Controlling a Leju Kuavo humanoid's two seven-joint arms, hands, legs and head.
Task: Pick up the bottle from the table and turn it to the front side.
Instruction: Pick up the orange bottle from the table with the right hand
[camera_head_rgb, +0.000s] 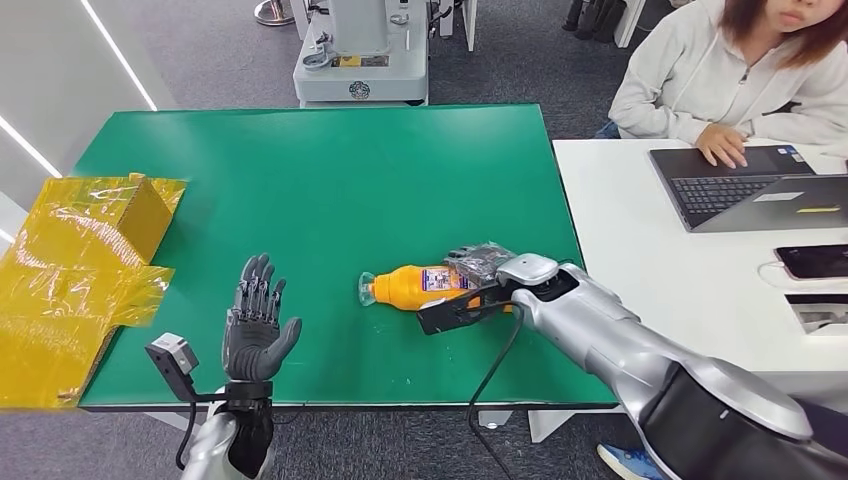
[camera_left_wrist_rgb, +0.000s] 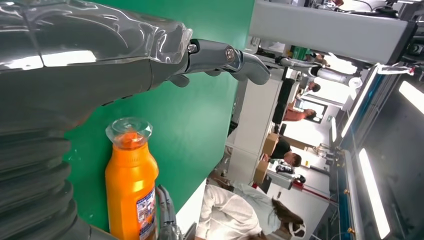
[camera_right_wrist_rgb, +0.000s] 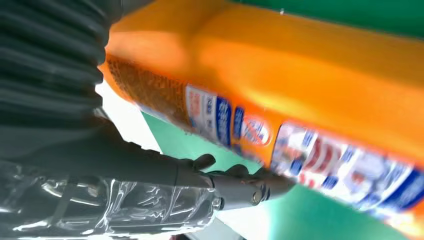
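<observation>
Early stage. The orange bottle (camera_head_rgb: 418, 287) lies on its side on the green table (camera_head_rgb: 320, 170), right hand (camera_head_rgb: 480, 268) closed around its base end (label partly visible); lifting and turning remain. Left hand (camera_head_rgb: 258, 322) stands apart, fingers spread, empty.

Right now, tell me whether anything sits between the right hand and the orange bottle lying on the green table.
Nothing visible does. The right hand is already at the orange plastic bottle, which lies on its side on the green table, clear cap toward the open left hand.
</observation>
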